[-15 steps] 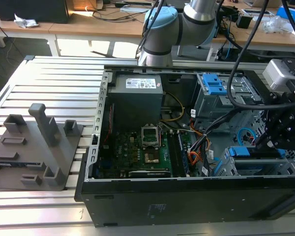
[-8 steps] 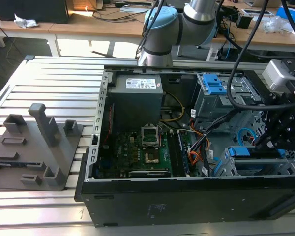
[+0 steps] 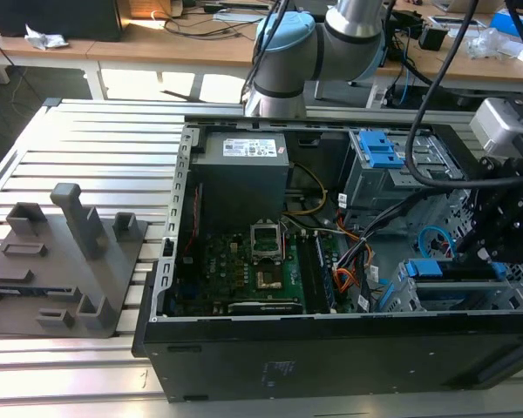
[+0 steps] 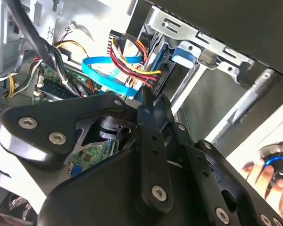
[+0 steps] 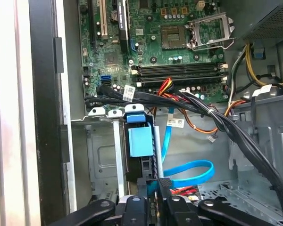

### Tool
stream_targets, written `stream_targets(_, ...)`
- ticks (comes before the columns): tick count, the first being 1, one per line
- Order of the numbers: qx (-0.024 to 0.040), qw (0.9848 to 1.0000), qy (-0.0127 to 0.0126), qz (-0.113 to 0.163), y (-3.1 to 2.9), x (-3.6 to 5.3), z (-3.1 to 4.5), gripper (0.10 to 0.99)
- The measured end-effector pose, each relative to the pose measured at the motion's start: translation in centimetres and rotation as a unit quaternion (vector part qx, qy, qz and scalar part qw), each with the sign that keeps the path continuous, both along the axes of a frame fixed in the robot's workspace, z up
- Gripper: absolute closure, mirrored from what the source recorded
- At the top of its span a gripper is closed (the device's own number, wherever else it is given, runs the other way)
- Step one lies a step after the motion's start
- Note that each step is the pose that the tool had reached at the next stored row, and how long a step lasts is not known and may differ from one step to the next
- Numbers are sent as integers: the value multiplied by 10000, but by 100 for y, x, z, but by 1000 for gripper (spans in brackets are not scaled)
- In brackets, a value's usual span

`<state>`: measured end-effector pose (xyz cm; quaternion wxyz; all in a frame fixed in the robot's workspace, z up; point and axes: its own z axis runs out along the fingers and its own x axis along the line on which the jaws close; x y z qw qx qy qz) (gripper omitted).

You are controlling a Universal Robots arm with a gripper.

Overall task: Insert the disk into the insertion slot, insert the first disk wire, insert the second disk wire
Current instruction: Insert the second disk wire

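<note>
My gripper [image 5: 153,192] is drawn narrow, its tips almost together. Whether they pinch anything I cannot tell. In the second wrist view the tips sit right against the bundle of plugs at the back of the disk [image 5: 140,141].

The disk is seated in the insertion slot [image 5: 101,160], the low grey perforated cage at the lower right of the exterior view. Its mostly black carrier frame, with blue tabs at its two ends, fills the opening. The second disk wire [image 5: 191,172] curves in a glossy light blue loop just beside the cage and runs in toward my tips. The first disk wire [image 5: 185,190], red and orange strands, lies touching or nearly touching them. I cannot make out whether either plug is fully home.

All of this is inside the open computer case [image 3: 170,261], which lies on the ribbed aluminium table [image 3: 96,131]. In the case, the motherboard [image 3: 261,266] lies at the centre of the exterior view. The power supply [image 3: 244,178] is above it, and the taller cage [image 3: 379,170] with its blue latch is at the upper right.

A thick black cable bundle [image 5: 179,101] crosses between the board and the slot. A grey fixture plate [image 3: 61,261] stands on the table at the exterior view's left, close beside the case.

The power supply carries a white label [image 3: 250,147], and white tags [image 5: 129,92] hang on the cables. None of the print can be read.
</note>
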<state>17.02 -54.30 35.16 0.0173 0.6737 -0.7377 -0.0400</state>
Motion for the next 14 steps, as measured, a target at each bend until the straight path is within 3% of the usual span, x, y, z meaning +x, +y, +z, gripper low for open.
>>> stream_targets(3,-8,10000,0,0,1,-1,114,851)
stream_targets(5,-12,10000,0,0,1,-1,168,980)
stream_targets(9,-22,10000,0,0,1,-1,313,980)
stream_targets(14,-22,10000,0,0,1,-1,357,980)
